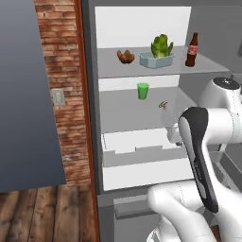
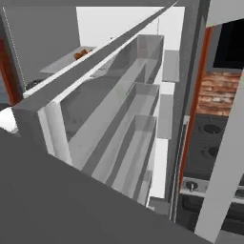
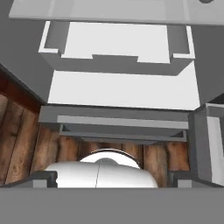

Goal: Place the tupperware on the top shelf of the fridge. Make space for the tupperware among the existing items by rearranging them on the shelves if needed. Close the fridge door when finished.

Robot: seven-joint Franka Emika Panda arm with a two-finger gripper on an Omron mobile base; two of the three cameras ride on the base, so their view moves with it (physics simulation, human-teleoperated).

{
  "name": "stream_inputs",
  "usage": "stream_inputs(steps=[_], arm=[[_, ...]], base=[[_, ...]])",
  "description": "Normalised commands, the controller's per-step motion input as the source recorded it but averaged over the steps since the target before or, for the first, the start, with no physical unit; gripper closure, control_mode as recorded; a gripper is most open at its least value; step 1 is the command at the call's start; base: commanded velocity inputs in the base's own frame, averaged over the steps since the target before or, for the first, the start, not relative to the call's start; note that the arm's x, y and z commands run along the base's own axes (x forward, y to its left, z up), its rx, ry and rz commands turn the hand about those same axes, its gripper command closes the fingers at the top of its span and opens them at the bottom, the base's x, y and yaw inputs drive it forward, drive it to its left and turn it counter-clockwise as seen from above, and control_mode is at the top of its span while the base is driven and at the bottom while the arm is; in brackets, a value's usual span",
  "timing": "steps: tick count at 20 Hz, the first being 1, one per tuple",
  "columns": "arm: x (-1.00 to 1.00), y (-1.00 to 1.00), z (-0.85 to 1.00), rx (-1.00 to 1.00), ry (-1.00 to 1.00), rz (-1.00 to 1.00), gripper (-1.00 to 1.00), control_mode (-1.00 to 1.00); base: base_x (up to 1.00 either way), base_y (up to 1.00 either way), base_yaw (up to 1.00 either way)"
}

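- Left base view: the fridge stands open, its white interior facing the camera beside a brick wall [image 1: 64,71].
- The top shelf [image 1: 142,70], a grey glass plate, carries three things in a row. At its left sits a small brown croissant-like lump [image 1: 125,56]. In the middle is the tupperware [image 1: 156,59], a pale blue open tub with a leafy green vegetable [image 1: 161,46] standing up out of it. At the right, near the shelf's front corner, a dark bottle with a red label [image 1: 192,50] stands upright, apart from the tub.
- On the next shelf [image 1: 137,118] down, a green cup [image 1: 142,90] stands upright toward the back; what it holds cannot be seen. A tiny brown thing [image 1: 163,105] lies to its right.
- Below is a white drawer tray [image 1: 137,142].
- The white arm [image 1: 208,137] rises in the lower right, folded in front of the fridge. Its gripper is hidden here.
- Right base view: the fridge door [image 2: 109,124] is swung open close to the camera, showing three grey racks on its inner side. A stove [image 2: 209,143] sits to the right against brick.
- Hand view: the camera looks down at the white drawer tray [image 3: 118,48], the bottom drawer front [image 3: 118,124] and a wooden floor [image 3: 26,144].
- The grey fingertips are spread wide apart at the bottom left and right, so the gripper is open and holds nothing.
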Motion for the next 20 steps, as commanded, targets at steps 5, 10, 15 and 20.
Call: stream_inputs(steps=[5, 10, 15, 20], arm=[[0.0, 0.0, 0.0, 0.0, 0.0, 0.0, -1.0, 1.0], [0.0, 0.0, 0.0, 0.0, 0.0, 0.0, -1.0, 1.0], [0.0, 0.0, 0.0, 0.0, 0.0, 0.0, -1.0, 1.0], [0.0, 0.0, 0.0, 0.0, 0.0, 0.0, -1.0, 1.0]], base=[[-0.81, 0.04, 0.16], [-0.92, 0.0, 0.08], [-0.9, 0.0, 0.0], [-0.6, 0.0, -0.09]])
